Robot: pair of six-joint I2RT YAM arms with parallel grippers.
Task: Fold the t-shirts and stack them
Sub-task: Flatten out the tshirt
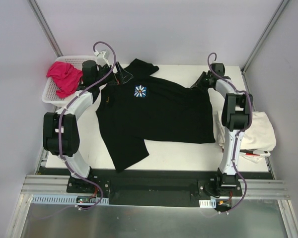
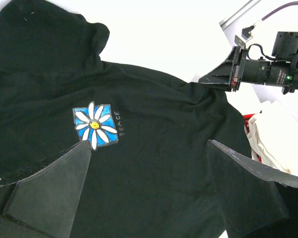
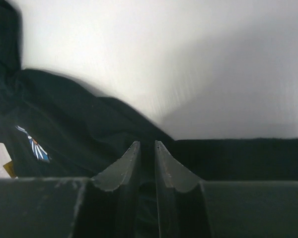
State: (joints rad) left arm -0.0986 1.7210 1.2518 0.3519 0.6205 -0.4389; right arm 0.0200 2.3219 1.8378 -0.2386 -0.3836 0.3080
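A white plastic mesh basket [image 1: 50, 95] sits at the far left corner of the white desk [image 1: 188, 151]. A bright pink cloth t-shirt [image 1: 64, 77] lies bunched inside it.

Just right of the basket, a black cloth t-shirt [image 1: 159, 111] [image 2: 164, 163] [image 3: 74, 129] lies spread over the middle of the desk. Its white daisy on a blue square patch [image 1: 140, 91] [image 2: 95, 124] is on the half nearer the basket. Across the desk from the basket, at the opposite edge, rests a pile of cream-white cloth t-shirts [image 1: 258, 131] [image 2: 278, 144].

The left end effector [image 1: 120, 74] [image 2: 149, 144] hovers above the black t-shirt between the basket and the daisy, its fingers spread wide and holding nothing. The right end effector [image 1: 201, 79] [image 3: 146, 144] sits low at the black t-shirt's far corner, the one farthest from the basket. Its jaws stand almost together with only a thin slit between them. Whether black cloth is pinched in that slit cannot be told.

The left arm crosses the basket's right side and hides that part. The right arm covers the left side of the cream-white pile, and something red at the pile's edge is too small to identify.
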